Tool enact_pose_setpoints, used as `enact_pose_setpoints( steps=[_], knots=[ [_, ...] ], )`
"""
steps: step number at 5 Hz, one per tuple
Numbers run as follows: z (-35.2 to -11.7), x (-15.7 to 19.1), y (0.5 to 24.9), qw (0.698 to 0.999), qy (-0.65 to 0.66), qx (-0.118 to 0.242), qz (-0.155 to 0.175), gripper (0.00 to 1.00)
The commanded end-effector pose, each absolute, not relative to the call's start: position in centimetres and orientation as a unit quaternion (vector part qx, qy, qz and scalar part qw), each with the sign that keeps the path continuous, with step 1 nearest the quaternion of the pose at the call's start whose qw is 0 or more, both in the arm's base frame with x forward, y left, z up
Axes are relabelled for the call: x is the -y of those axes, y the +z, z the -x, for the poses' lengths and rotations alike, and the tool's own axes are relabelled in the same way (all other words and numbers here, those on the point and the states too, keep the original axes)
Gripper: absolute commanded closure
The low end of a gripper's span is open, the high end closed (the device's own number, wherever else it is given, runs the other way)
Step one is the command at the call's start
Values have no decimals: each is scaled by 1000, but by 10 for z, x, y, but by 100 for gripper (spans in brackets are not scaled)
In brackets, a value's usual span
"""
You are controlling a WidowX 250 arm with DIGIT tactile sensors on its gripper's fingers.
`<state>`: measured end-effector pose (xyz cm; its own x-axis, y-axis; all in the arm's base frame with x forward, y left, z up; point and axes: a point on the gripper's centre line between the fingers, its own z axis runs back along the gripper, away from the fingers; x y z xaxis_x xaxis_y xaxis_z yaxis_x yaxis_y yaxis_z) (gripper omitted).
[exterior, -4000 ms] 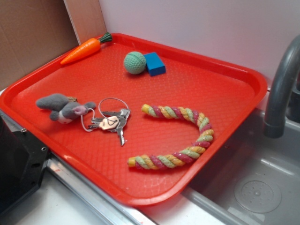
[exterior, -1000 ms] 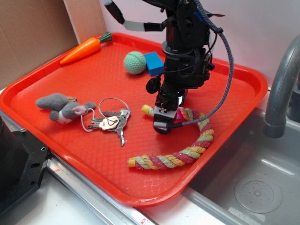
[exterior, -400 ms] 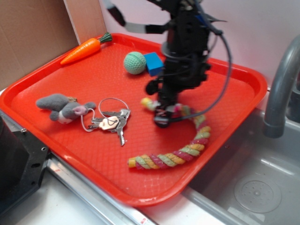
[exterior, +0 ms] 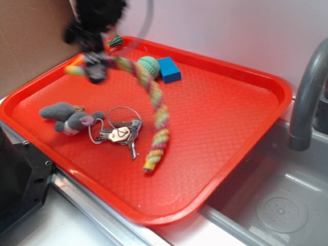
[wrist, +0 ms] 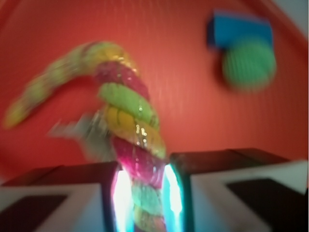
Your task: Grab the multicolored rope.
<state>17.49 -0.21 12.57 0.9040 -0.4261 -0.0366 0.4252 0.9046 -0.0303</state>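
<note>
Above the tray's (exterior: 266,128) back-left corner, the rope (exterior: 156,120) is clamped near one end by the gripper (exterior: 95,69). It has been lifted from its curl at right, so the grab looks made.

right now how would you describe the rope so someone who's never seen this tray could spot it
Find the big red tray beside the sink. Near its back left corner the hand grips the multicolored rope close to one end, and the rest hangs in a curve down toward the keys. It is the only long twisted thing there, striped yellow, pale green and pink-red, unlike the round green ball and blue block.
</note>
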Motion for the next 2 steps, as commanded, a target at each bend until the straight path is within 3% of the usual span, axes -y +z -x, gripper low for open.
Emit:
enact_pose_setpoints(
  steps=[1, 2],
  knots=[
    [-156, 10, 224, 999, 0, 42, 10, 100],
    [-167, 17, 273, 999, -23, 41, -10, 100]
  ],
)
